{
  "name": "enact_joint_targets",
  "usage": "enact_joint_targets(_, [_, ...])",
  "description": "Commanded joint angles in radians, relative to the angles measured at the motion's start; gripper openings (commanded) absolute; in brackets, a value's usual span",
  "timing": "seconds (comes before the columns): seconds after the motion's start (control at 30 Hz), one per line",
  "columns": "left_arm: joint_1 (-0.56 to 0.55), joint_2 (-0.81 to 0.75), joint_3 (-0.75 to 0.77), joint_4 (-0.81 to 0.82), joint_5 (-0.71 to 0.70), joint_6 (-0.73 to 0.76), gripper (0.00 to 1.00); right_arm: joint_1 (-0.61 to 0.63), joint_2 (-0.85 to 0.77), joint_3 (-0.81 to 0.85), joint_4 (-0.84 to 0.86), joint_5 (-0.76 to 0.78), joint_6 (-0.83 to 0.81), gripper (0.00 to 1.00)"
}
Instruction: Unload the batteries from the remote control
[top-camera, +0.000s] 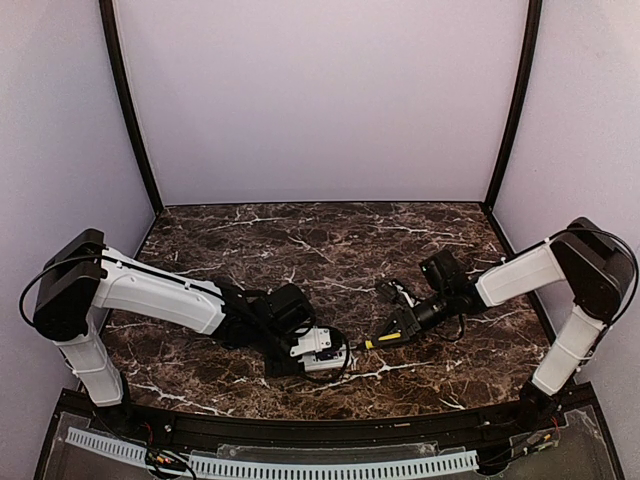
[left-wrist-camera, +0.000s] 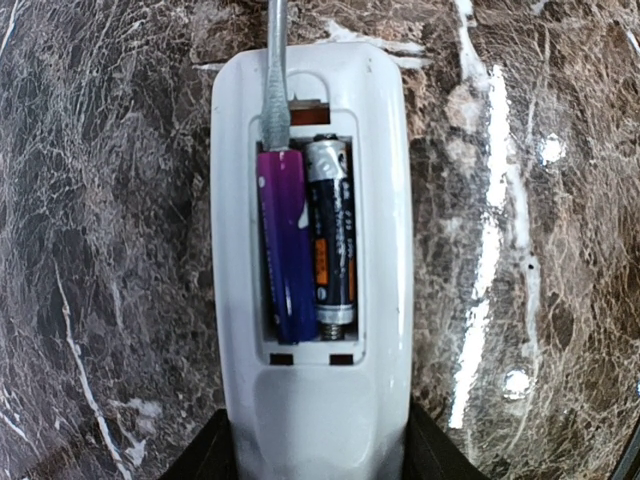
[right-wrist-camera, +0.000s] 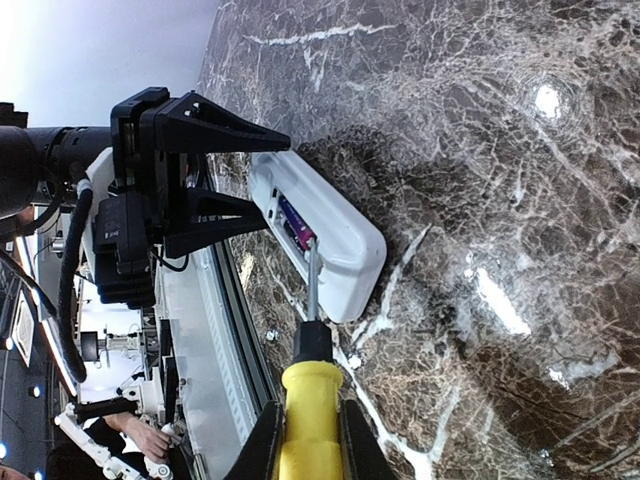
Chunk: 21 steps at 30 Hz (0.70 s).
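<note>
Inside left tool (right-wrist-camera: 274, 178), remote control (right-wrist-camera: 345, 245)

The left arm (top-camera: 160, 292) is stretched low over the counter (top-camera: 330, 240), the left end effector (right-wrist-camera: 240, 172) being clamped with half-spread fingers on one end of the remote control (left-wrist-camera: 310, 420), while the right arm (top-camera: 520, 272) is bent in from the remote control's opposite end, the right end effector (right-wrist-camera: 310, 440) being closed tight on a yellow-handled tool (right-wrist-camera: 310, 395).
</note>
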Motion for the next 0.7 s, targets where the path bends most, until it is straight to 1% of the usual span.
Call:
enact_joint_targets(0.0, [-0.042, 0.064, 0.009, 0.182, 0.133, 0.088, 0.00, 0.089, 0.004, 0.003, 0.210, -0.098, 0.049, 0.00])
enact_joint_targets(0.13, [-0.042, 0.064, 0.009, 0.182, 0.130, 0.089, 0.00, 0.107, -0.020, 0.008, 0.232, -0.122, 0.068, 0.00])
enact_joint_targets(0.3, [-0.042, 0.063, 0.016, 0.173, 0.129, 0.091, 0.00, 0.133, -0.060, 0.025, 0.202, -0.135, 0.062, 0.00])
enact_joint_targets(0.67, [-0.044, 0.061, 0.021, 0.163, 0.122, 0.097, 0.00, 0.161, -0.095, 0.040, 0.152, -0.078, 0.073, 0.00])
